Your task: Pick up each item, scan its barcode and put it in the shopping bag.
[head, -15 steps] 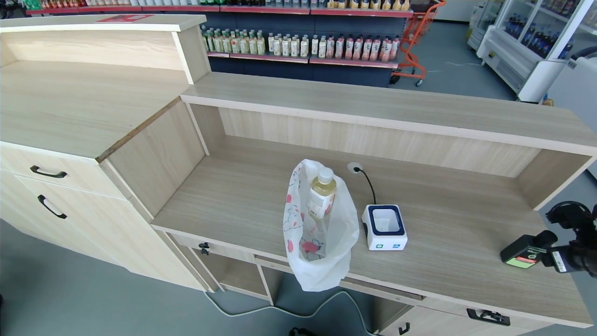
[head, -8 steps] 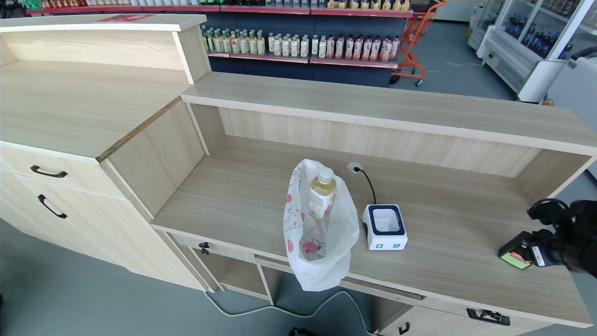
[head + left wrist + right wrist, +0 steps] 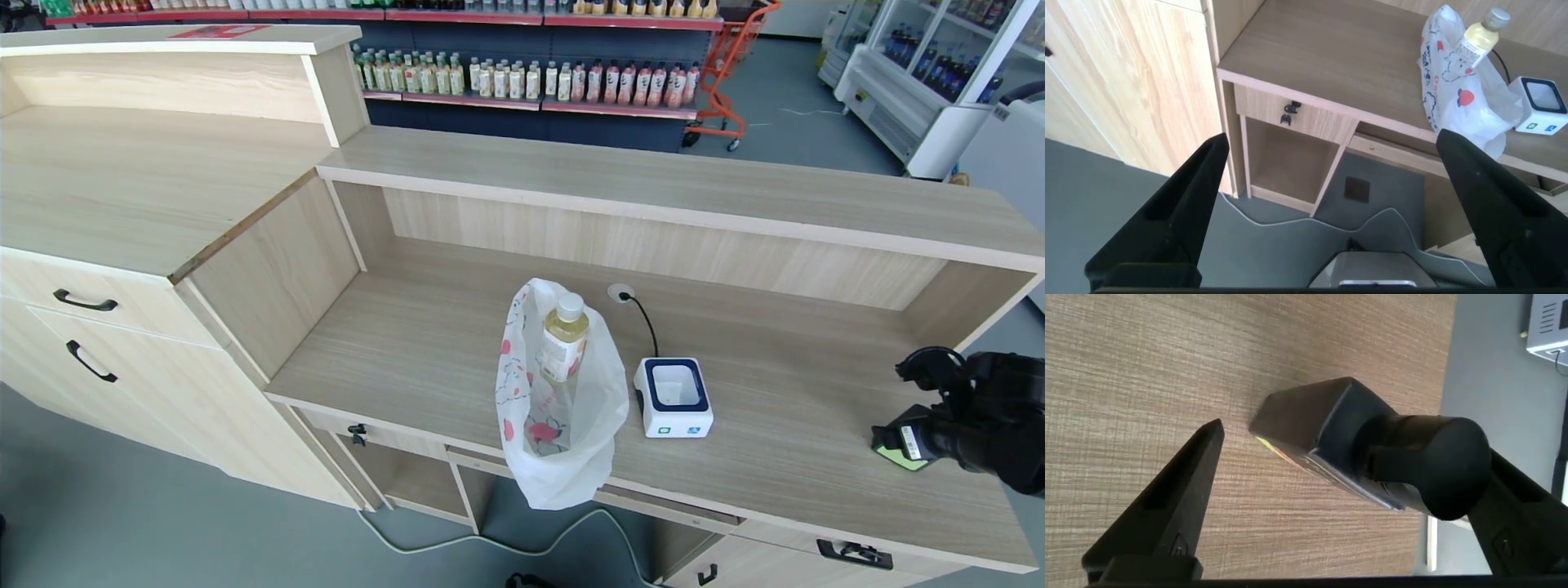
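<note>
Black boxy bottle (image 3: 1305, 425) (round cap) seemingly lies between right gripper (image 3: 1351, 445) fingers

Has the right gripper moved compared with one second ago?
Yes. In the head view the right gripper has shifted left, toward the scanner. Its open fingers now stand on either side of the dark item lying on the counter.

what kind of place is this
Most likely a small supermarket's checkout: shelves of bottled drinks stand behind, a barcode scanner sits on the wooden counter, and a shopping bag with a bottle in it stands beside it.
</note>
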You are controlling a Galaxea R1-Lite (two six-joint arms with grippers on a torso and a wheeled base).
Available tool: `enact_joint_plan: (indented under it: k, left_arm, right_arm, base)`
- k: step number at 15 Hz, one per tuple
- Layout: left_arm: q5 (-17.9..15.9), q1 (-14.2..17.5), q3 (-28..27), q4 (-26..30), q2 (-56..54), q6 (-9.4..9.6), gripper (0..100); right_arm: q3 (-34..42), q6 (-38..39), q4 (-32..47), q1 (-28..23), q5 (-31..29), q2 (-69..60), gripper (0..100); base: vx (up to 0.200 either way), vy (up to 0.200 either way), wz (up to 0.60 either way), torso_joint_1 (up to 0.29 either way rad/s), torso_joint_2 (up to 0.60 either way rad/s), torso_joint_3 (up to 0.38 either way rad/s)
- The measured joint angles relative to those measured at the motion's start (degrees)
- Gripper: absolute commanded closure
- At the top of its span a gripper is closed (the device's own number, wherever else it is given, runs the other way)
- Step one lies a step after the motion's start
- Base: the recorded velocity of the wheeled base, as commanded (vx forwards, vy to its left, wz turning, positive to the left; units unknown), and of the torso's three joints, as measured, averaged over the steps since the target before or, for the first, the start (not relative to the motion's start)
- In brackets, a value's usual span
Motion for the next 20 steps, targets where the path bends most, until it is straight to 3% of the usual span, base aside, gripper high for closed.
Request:
enact_joint_plan:
  k: [4, 5, 12, 17, 20]
  left_arm:
    - [0.0, 0.0, 0.0, 0.0, 0.0, 0.00, 0]
    - [0.0, 0.0, 0.0, 0.0, 0.0, 0.00, 0]
    - [0.0, 0.0, 0.0, 0.0, 0.0, 0.00, 0]
    - [0.0, 0.0, 0.0, 0.0, 0.0, 0.00, 0]
    - [0.0, 0.0, 0.0, 0.0, 0.0, 0.00, 0]
  right_arm:
    - [-0.3, 0.0, -1.0, 0.1, 2.5, 1.4, 0]
    - [-0.3, 0.1, -1.6, 0.1, 2.6, 1.7, 100]
    - [0.0, -1.7, -2.1, 0.3, 2.4, 2.6, 100]
    - [0.9, -9.4, -5.6, 0.2, 2.2, 0.7, 100]
    - [2.6, -13.5, -2.7, 0.1, 2.2, -7.1, 100]
  base:
    - [0.000, 0.000, 0.00, 0.000, 0.00, 0.000]
    - [0.000, 0.000, 0.00, 0.000, 0.00, 0.000]
    - [0.000, 0.000, 0.00, 0.000, 0.00, 0.000]
    - [0.000, 0.000, 0.00, 0.000, 0.00, 0.000]
    - [0.000, 0.000, 0.00, 0.000, 0.00, 0.000]
